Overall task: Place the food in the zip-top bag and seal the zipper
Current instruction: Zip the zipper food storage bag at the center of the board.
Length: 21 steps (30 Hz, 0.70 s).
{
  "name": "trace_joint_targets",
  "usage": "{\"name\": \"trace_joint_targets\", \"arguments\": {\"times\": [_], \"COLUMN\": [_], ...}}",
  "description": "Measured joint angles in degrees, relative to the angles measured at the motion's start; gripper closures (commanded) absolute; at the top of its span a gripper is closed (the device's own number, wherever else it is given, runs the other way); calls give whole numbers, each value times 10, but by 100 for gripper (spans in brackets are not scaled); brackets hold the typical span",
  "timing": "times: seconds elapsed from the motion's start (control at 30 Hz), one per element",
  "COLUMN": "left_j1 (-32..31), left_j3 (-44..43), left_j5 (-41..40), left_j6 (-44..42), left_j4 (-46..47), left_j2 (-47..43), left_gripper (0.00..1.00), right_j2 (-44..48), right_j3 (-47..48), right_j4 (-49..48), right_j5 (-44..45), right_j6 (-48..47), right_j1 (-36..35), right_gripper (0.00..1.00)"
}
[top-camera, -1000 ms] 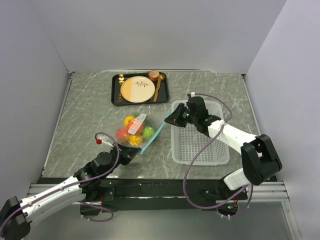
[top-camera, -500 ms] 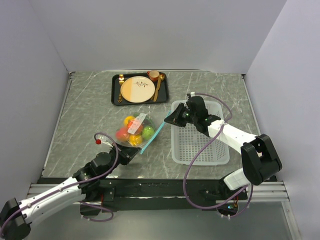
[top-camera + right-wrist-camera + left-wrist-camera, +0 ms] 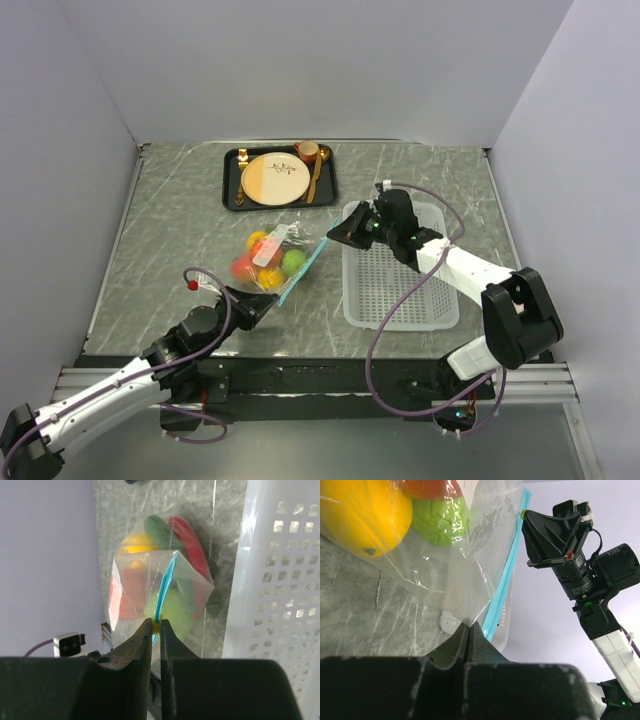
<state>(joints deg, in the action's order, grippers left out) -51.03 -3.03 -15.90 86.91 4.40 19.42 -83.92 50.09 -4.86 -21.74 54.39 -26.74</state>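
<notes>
The clear zip-top bag (image 3: 272,258) rests on the marble table, its zipper edge held up between my two grippers. Inside it is the food: a yellow lemon (image 3: 365,515), a green lime (image 3: 440,520) and red pieces (image 3: 187,542). The light blue zipper (image 3: 305,270) runs along the bag's right edge. My left gripper (image 3: 270,299) is shut on the bag's near corner (image 3: 470,625). My right gripper (image 3: 332,238) is shut on the small yellow slider at the zipper's far end (image 3: 155,625).
A white mesh basket (image 3: 400,290) lies right of the bag, under the right arm. A black tray (image 3: 232,190) at the back holds a cream-and-tan plate (image 3: 273,178), gold cutlery and a small cup. Grey walls close in the table.
The right jaws have closed onto the yellow slider and drawn slightly left and away. The bag now sits a little farther back, pulled tauter. The left gripper has kept its hold.
</notes>
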Motion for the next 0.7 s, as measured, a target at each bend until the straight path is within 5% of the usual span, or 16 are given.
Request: {"name": "trace_joint_targets", "arguments": {"times": [0.7], "left_j1": [0], "left_j3": [0], "left_j5": [-6], "left_j6": [9], "left_j4": [-69], "left_j2": [-53], "left_gripper": [99], "right_j2": [-17], "right_j3": [6], "right_j4": [-3], "right_j5": [-15], "right_j6": [1], "right_j1": [31], "right_gripper": [92]}}
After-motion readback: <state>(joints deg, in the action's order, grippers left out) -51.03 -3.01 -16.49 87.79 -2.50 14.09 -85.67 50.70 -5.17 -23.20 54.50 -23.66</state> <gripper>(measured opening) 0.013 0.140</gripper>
